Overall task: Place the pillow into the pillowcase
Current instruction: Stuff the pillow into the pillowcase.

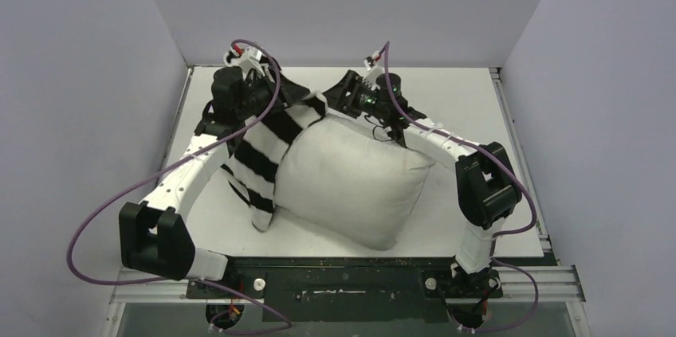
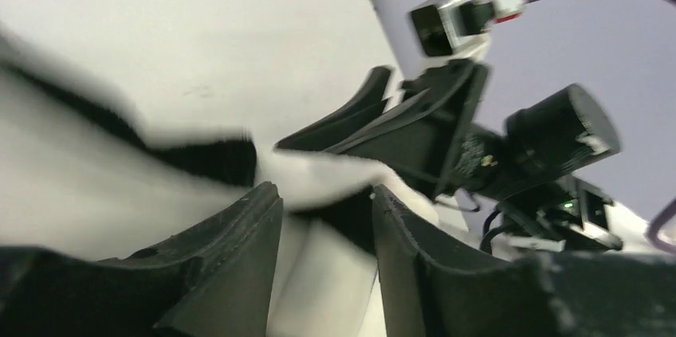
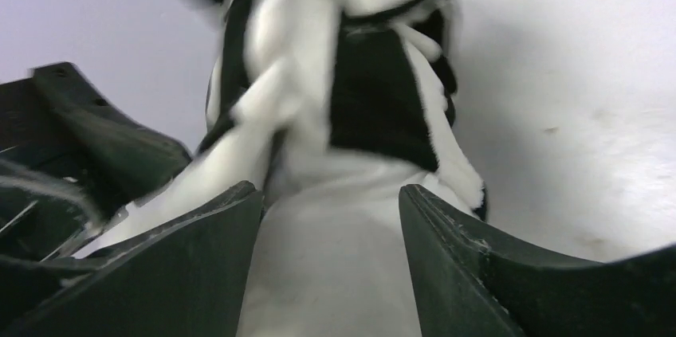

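The plump off-white pillow lies in the middle of the table. The black-and-white striped pillowcase covers its left end and bunches up over its far left corner. My left gripper is at that bunched cloth, and its jaws stand apart in the left wrist view, with striped cloth just beyond the tips. My right gripper is at the pillow's far edge, facing the left one. It is open, with white fabric between the jaws and the striped pillowcase piled ahead.
The white table is boxed in by pale walls on three sides. Purple cables loop beside both arms. The right gripper's body sits close in front of the left one. A black rail runs along the near edge.
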Controlling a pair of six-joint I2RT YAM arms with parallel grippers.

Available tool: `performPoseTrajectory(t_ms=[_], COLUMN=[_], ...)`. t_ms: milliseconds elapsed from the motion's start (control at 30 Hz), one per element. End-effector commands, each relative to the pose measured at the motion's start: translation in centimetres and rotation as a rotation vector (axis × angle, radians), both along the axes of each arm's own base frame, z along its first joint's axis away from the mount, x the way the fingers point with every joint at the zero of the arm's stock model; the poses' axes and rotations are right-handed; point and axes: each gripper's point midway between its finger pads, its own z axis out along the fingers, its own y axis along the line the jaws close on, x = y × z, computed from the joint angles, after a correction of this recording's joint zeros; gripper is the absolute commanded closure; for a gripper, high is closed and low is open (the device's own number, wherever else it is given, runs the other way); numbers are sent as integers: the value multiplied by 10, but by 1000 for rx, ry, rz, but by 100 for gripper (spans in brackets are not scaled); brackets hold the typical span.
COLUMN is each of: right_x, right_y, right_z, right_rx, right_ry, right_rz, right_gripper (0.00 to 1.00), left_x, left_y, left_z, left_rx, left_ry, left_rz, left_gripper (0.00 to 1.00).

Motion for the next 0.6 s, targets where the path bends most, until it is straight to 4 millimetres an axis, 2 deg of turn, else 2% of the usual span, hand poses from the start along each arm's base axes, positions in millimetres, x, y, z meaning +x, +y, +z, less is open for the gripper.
performPoseTrajectory(t_ms=[0,67,133,233,333,433,567], right_x=[5,0,-4,-11,-13,-7,-2], right_y=[-41,-53,-60,-62,-67,-91,-130], right_z=[40,35,35,28,9,4,12], right_rx=[-20,-39,-42,-63,-129,-178,-300], right_ry=[-161,-169,-184,-195,-171,-168,-206], right_rz=[17,45,78,144,158,67,-47], right_gripper=[34,32,31,30,30,30,21], left_x=[10,10,2,-11,-6,8,26], left_y=[27,48,56,43,32,19,-1], left_z=[24,19,18,5,-18,-30,-29], left_rx=[190,343,399,458,558,637,690], left_ry=[-100,-107,-120,-148,-173,-196,-245], left_rz=[-12,57,78,41,26,26,57], left_gripper=[51,45,43,39,37,37,36])
